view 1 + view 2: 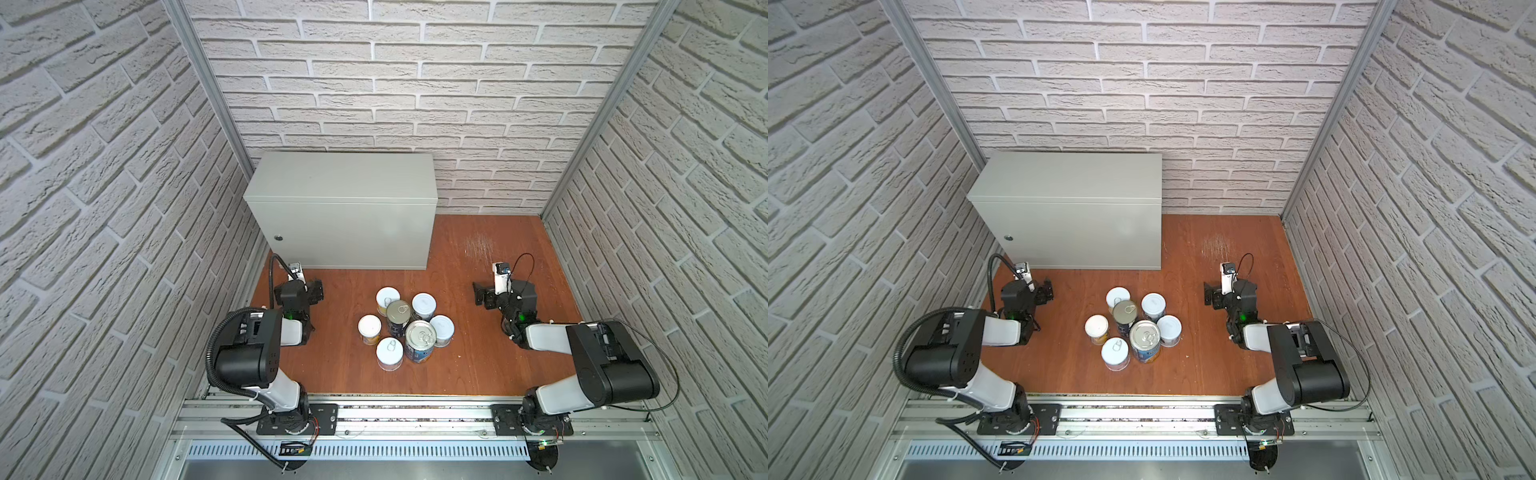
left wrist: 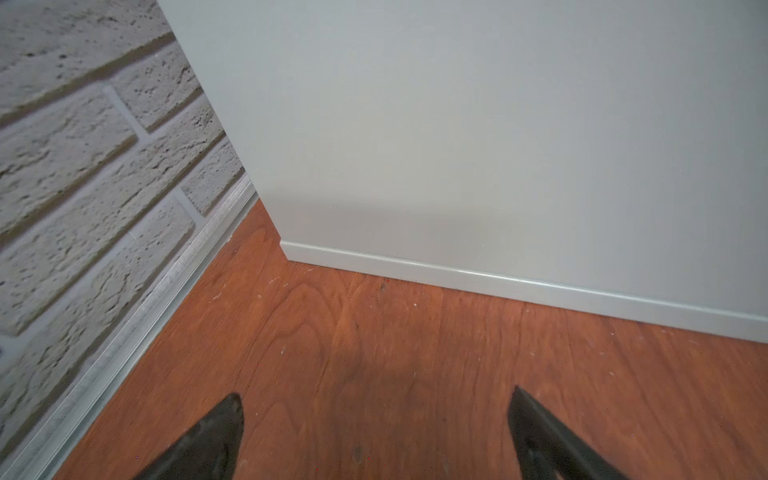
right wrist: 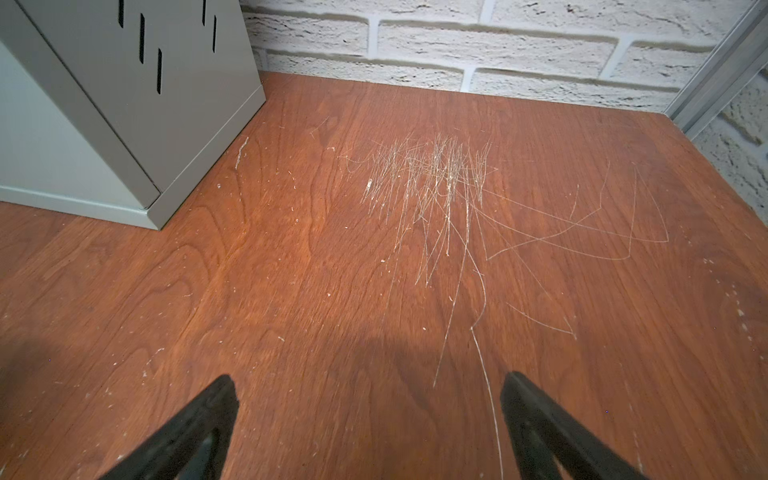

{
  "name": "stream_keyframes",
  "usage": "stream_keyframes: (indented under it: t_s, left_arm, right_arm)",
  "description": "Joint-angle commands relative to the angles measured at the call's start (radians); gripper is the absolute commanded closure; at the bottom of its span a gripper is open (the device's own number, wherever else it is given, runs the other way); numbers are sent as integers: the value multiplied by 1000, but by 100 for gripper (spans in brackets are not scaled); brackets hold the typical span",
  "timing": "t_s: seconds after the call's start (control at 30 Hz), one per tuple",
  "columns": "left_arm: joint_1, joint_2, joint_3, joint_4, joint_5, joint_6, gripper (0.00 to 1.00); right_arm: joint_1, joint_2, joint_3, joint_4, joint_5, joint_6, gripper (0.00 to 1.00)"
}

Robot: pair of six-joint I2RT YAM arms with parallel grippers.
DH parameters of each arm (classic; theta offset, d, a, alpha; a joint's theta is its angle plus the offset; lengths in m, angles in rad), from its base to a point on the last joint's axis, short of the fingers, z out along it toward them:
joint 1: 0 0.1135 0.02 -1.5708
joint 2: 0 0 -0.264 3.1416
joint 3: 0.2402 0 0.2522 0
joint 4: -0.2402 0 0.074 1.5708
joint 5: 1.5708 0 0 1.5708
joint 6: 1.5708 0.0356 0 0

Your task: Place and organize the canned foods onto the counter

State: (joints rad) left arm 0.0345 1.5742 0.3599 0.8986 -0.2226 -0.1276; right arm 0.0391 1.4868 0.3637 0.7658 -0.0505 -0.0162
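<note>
1. Floor (image 1: 478, 365): reddish wood, scratched toward the back right. It carried everything in the enclosure.
2. Counter (image 1: 340, 178): a grey cabinet at the back left, against the brick wall. Its flat top was bare in both top views, so no can had been placed.
3. Cans (image 1: 405, 328): seven stood upright in a tight cluster on the floor, in front of the counter and between the two arms. Two tall cans (image 1: 420, 336) with pull-tab tops sat in the middle, touching or nearly so. Five short cans (image 1: 370, 326) with white lids ringed them.
4. Left gripper (image 2: 376, 395): low beside the counter's front left corner, jaws spread wide and holding nothing. It was well apart from the cluster.
5. Right gripper (image 3: 368, 378): over bare floor to the right of the cluster, jaws likewise wide and empty.
6. Step in hand, as judged: the very start, before the first pick.
7. Next move, as judged: one arm would need to swing inward to an outer short can, since the tall ones were hemmed in. It would close on the can's sides and lift it clear of its neighbours to counter height.
</note>
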Motion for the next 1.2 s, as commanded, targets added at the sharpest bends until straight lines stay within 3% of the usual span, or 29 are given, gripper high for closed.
stream_keyframes:
  t_s: [0.0, 1.17]
  left_arm:
    - [8, 1, 5, 65, -8, -3, 2]
    - [1, -3, 5, 64, -28, -1, 2]
  right_arm:
    - [-4, -16, 16, 24, -12, -5, 0]
    - [-5, -70, 23, 1, 15, 2, 2]
